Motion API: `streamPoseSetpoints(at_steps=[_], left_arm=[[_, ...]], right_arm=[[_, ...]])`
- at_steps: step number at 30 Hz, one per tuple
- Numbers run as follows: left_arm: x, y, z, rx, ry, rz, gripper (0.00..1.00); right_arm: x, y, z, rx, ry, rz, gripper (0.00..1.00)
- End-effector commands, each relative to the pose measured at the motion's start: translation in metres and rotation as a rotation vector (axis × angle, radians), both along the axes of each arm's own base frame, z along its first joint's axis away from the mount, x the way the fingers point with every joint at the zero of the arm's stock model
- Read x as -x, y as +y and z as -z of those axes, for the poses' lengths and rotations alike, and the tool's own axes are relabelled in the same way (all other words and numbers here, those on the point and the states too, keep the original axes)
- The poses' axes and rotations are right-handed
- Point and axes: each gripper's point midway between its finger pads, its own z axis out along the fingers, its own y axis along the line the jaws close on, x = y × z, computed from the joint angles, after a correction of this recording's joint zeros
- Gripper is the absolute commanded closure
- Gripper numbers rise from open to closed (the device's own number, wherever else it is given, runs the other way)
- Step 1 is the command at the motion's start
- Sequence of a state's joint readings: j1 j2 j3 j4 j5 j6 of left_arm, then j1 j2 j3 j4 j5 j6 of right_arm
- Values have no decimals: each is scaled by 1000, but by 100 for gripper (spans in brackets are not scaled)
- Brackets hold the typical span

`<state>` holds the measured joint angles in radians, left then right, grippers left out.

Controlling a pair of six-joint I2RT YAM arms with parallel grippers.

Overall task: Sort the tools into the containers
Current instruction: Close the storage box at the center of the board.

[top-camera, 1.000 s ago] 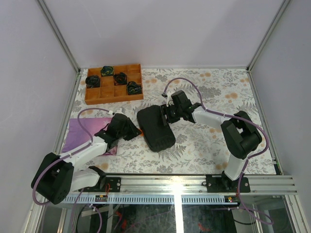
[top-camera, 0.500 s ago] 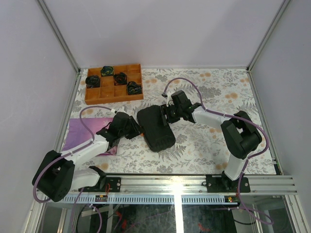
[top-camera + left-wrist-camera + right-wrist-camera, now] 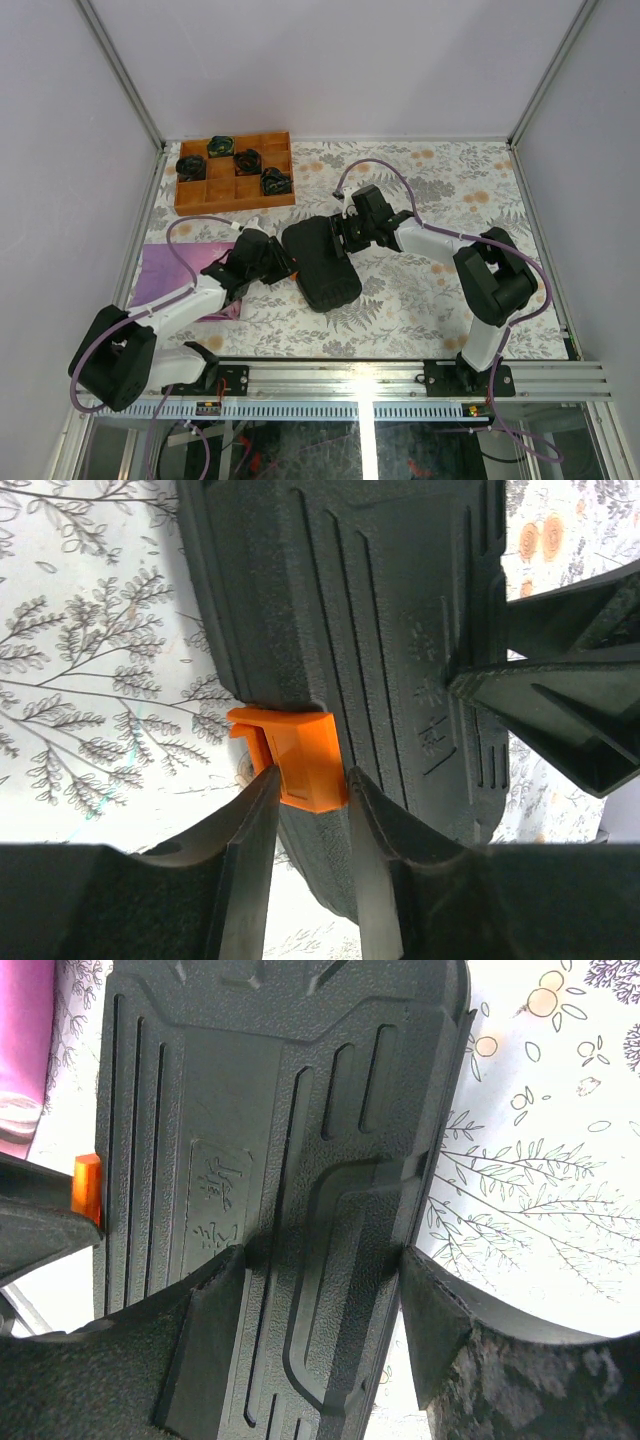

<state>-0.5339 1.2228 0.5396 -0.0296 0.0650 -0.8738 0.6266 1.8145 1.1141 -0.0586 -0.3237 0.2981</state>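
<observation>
the left claw (image 3: 283, 268) has slid right since a second ago and now pinches the orange latch (image 3: 295, 755) on the left edge of the tool case (image 3: 320, 265), one finger on each side of it. the case lies shut in the middle of the tabletop (image 3: 440, 180), between the two arms. the right claw (image 3: 345, 232) is spread wide, its fingertips (image 3: 215, 1300) holding the case by its right edge, one on each side.

Matt, grainy black plastic tool case (image 3: 300, 1110) with a smooth orange plastic latch (image 3: 300, 755).
</observation>
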Motion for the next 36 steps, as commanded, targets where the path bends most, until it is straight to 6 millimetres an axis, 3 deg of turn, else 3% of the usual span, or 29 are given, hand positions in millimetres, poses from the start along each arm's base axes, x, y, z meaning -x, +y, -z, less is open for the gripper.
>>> streamPoseSetpoints(at_steps=[1, 12, 14, 19, 36], left_arm=[[-23, -38, -50, 150, -160, 64, 69], [-23, -39, -48, 148, -156, 66, 65], [-23, -36, -47, 138, -157, 62, 59], [-20, -26, -41, 101, -146, 31, 49], [-8, -14, -11, 64, -86, -1, 39]], right_arm=[[69, -24, 78, 189, 267, -71, 38], [69, -25, 78, 197, 268, -74, 38], [69, -25, 78, 198, 268, -74, 38], [67, -23, 77, 193, 269, -72, 38], [69, -24, 79, 202, 270, -75, 38]])
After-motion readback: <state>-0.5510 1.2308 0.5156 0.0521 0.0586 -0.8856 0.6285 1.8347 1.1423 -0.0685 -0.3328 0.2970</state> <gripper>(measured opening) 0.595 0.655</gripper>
